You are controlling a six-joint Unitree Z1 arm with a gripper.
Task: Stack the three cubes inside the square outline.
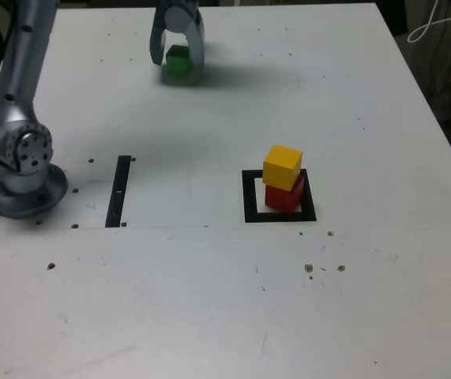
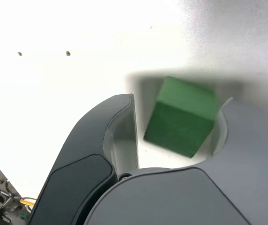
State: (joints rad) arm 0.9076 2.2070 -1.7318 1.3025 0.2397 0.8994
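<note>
Between gripper (image 2: 176,136) jaws, green cube (image 2: 183,119), seemingly touching.

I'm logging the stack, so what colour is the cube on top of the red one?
Yellow cube; it shows best in the exterior view.

Glaring to blown-out white across the table (image 2: 54,93) beside the green cube (image 2: 183,119) in the wrist view; blurring softly there; casting faint shadow around the green cube (image 1: 178,61) in the exterior view.
</note>
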